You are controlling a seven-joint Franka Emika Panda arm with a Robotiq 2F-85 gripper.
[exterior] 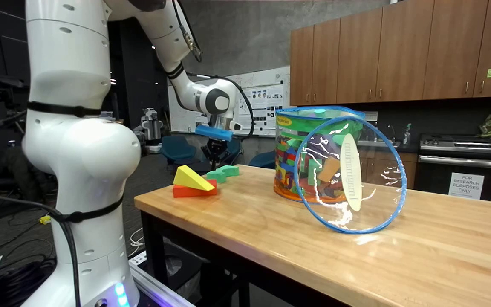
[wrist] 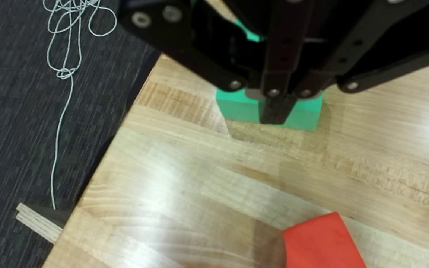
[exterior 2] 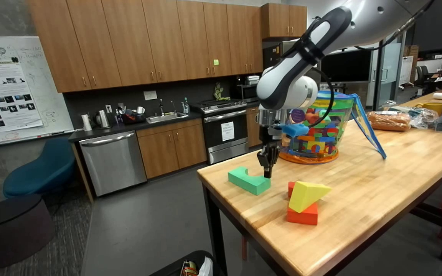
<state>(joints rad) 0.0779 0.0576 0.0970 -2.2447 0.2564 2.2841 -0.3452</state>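
Where the table (exterior: 279,238) comes to its short end in an exterior view, the wedge (exterior: 190,177) is up on the red block (exterior: 195,191), tilted, close to the corner, so those two are already together; the green block (exterior: 218,175) lies apart from them, farther along the same end. The tub (exterior: 288,189), well filled with blocks (exterior: 286,157), stands farther in, its clear lid (exterior: 350,170) hanging over to touch the table. Cupboards (exterior: 403,55) and a stove (exterior: 433,177) line the room behind. Seen in an exterior view, the gripper (exterior 2: 268,172) points down near the table's far corner, narrow at the tips, at the green block's end; that block sits flat, neither lifted nor stacked. A wrapped loaf (exterior 2: 389,120) lies farther down the table, while a whiteboard (exterior 2: 8,96) and a teal chair (exterior 2: 40,168) stand past the corner. In the wrist view the fingers (wrist: 268,109) are pressed together, apparently with nothing between them, in front of the green block; whether they touch it, I cannot tell. Part of the red block shows near them, and beyond the table's edge lie carpet (wrist: 17,123) and a tangled cord (wrist: 65,73).
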